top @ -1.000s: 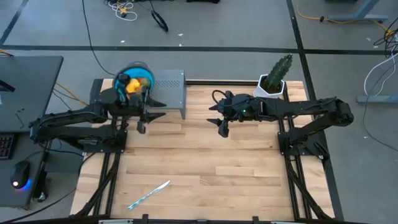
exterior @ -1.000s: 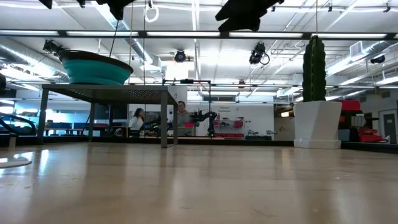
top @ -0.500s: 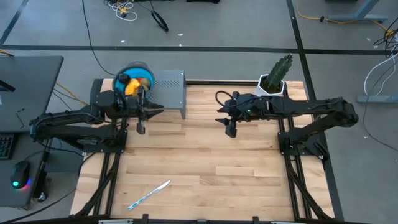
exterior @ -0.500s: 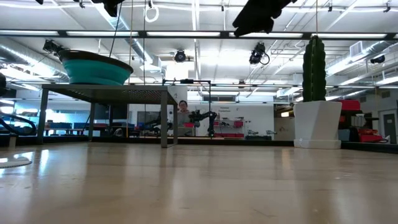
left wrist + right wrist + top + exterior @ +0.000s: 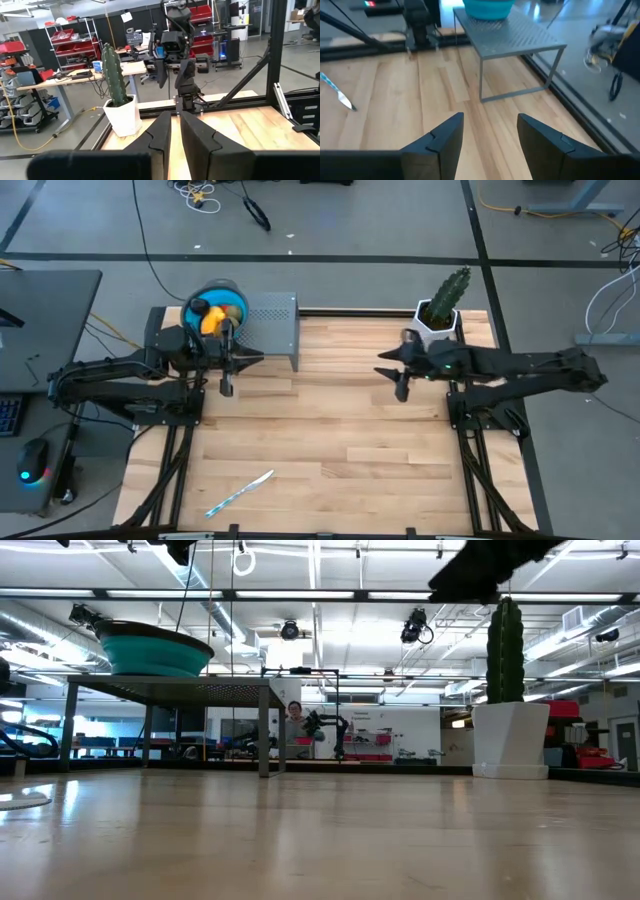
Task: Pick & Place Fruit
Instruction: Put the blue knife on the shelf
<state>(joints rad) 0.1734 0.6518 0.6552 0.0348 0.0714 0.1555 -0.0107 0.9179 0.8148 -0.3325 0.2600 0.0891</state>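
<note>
A yellow-orange fruit and a small black ball lie in a blue bowl, which stands on a grey mesh stand at the table's far left. My left gripper hovers level beside the stand's near side. Its fingers are shut to a thin slit with nothing between them. My right gripper hangs above the table's right half near the cactus. It is open and empty, and it faces the stand and bowl.
A green cactus in a white pot stands at the far right corner. A slim white-and-blue knife-like stick lies near the front edge, left of centre. Bare wood lies between the two grippers.
My right gripper has drawn back toward the table's right edge, away from the stand, and sunk slightly. My left gripper has stayed in place and its fingers have shut.
</note>
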